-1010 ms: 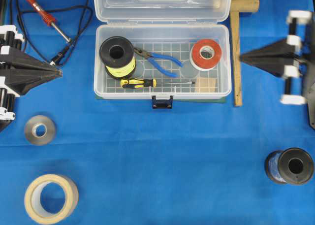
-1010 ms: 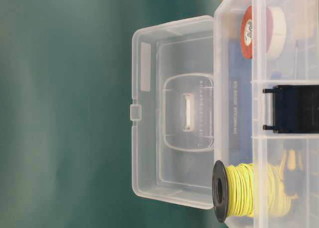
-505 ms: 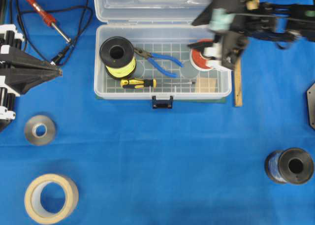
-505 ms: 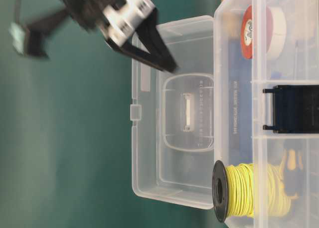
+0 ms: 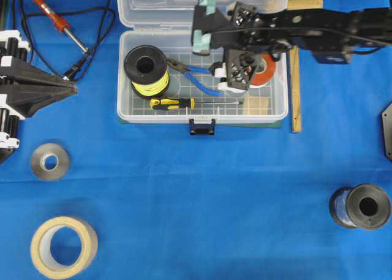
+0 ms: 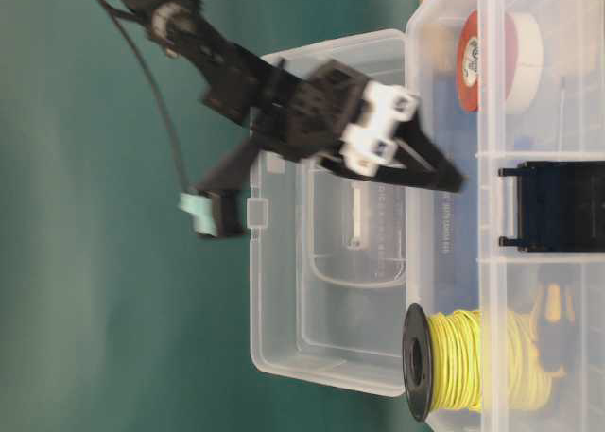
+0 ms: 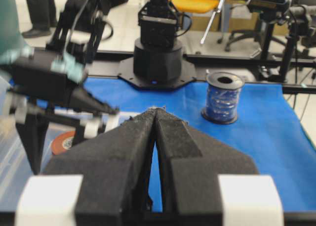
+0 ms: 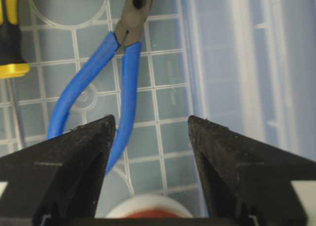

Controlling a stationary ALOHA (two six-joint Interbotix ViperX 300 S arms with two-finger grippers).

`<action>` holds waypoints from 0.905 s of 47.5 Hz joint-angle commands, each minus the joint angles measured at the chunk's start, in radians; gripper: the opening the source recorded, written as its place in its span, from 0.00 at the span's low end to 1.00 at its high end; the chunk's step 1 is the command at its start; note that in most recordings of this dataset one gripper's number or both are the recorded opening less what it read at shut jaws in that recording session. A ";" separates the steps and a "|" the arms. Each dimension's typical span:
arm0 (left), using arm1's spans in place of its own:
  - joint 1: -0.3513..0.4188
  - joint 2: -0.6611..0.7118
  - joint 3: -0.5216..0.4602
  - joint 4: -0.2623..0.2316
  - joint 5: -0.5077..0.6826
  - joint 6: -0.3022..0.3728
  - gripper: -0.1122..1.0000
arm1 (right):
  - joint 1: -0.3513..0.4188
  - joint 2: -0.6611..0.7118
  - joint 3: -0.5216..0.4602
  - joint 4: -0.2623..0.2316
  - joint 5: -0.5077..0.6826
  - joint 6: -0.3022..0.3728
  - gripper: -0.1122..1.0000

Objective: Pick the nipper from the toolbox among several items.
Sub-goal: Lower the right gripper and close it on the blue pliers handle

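On the grid floor of the clear toolbox (image 5: 125, 78) lies the nipper (image 5: 195, 73): dark metal jaws, curved blue handles, between yellow-wire spool (image 5: 146, 70) and red tape roll (image 5: 266, 70). Right gripper (image 8: 150, 132) hovers above the handles, fingers spread, holding nothing. Left gripper (image 7: 155, 118) closed, empty. No legible writing.

Blue cloth-covered table (image 5: 184, 188), teal backdrop (image 6: 95, 262) – seemingly office chairs (image 7: 247, 18) behind, blurred
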 commanded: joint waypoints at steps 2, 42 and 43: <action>0.000 0.008 -0.012 0.000 -0.008 -0.002 0.10 | -0.003 0.026 -0.037 0.015 -0.020 -0.002 0.65; 0.002 0.008 -0.006 -0.003 0.000 -0.008 0.10 | 0.009 -0.009 -0.046 0.028 -0.023 -0.026 0.22; 0.002 0.008 -0.006 -0.003 -0.002 -0.008 0.10 | 0.008 -0.023 -0.046 0.028 -0.020 -0.026 0.22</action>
